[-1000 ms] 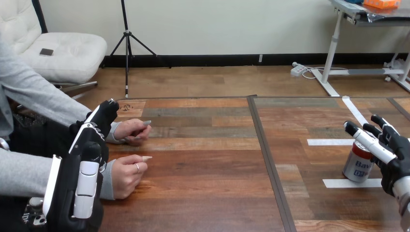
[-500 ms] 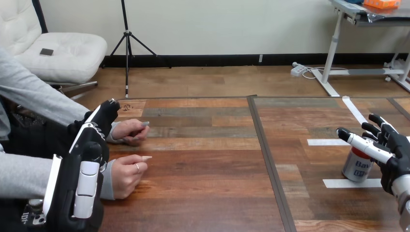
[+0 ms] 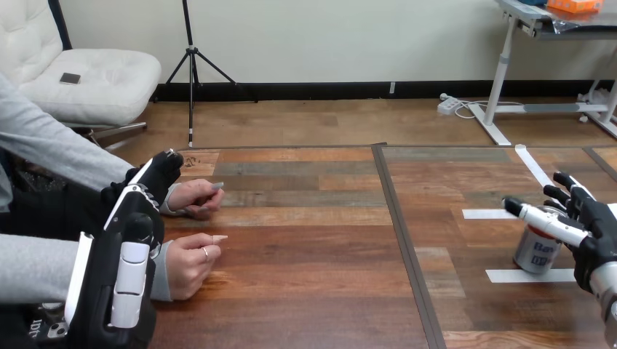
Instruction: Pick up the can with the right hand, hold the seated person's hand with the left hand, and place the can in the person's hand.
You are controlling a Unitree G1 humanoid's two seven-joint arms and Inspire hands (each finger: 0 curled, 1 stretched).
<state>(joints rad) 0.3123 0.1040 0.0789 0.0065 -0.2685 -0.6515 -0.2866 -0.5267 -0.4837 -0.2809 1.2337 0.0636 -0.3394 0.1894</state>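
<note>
Head view: the can [image 3: 535, 251] stands upright on the table [image 3: 313, 291] at the far right, between two white tape strips [image 3: 520, 275]. My right hand [image 3: 591, 240] brackets it with fingers spread and fairly straight, the thumb across the near side and the rest behind. They are not closed on it (I can't tell whether they touch).

My left hand [image 3: 134, 218] sits at the view's left with fingers extended, gripping nothing, just beside the person's farther hand [image 3: 198, 196]. The person's nearer hand [image 3: 190, 263] rests on the table close by. Both are loosely curled, palms not offered.

Risks as I judge them:
- The thumb sits high on the can, so an uneven close could tip it or squirt it out.
- With no open palm, delivery has nowhere to land.
- A hasty left-hand grasp could pinch the person's wrist.
</note>
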